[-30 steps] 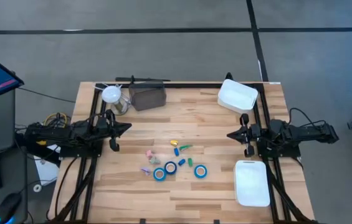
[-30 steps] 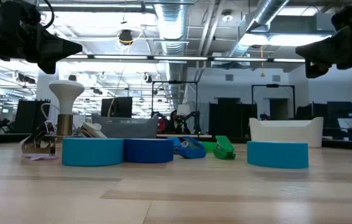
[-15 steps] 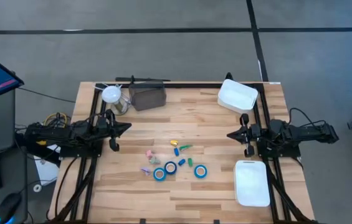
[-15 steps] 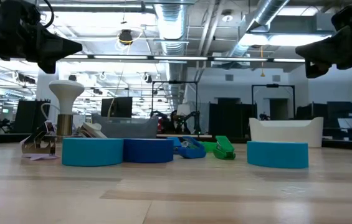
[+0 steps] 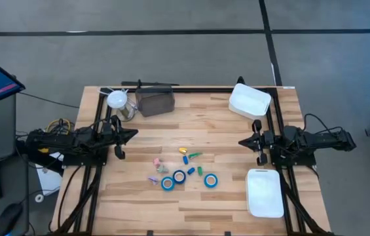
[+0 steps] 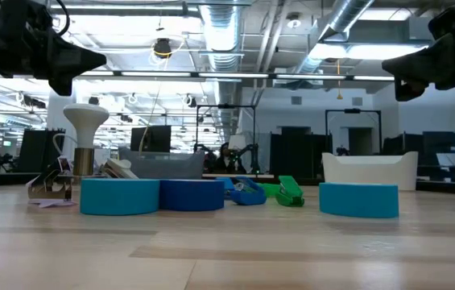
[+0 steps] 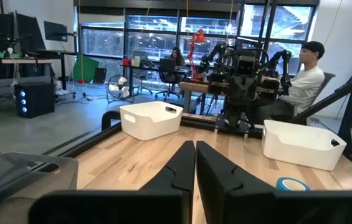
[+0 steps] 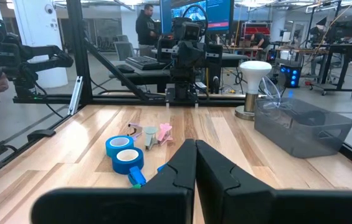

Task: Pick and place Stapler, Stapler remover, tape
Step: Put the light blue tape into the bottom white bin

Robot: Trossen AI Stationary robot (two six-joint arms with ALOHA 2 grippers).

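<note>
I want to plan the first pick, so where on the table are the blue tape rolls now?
In the high view the three blue tape rolls lie in a row near the table's front middle, just in front of the small coloured items, between both arms.

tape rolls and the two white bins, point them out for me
tape (image 5: 210,180), high view, white core of the right-hand roll
far white bin (image 5: 249,101), high view, its inside floor
near white bin (image 5: 264,192), high view, its inside floor
</note>
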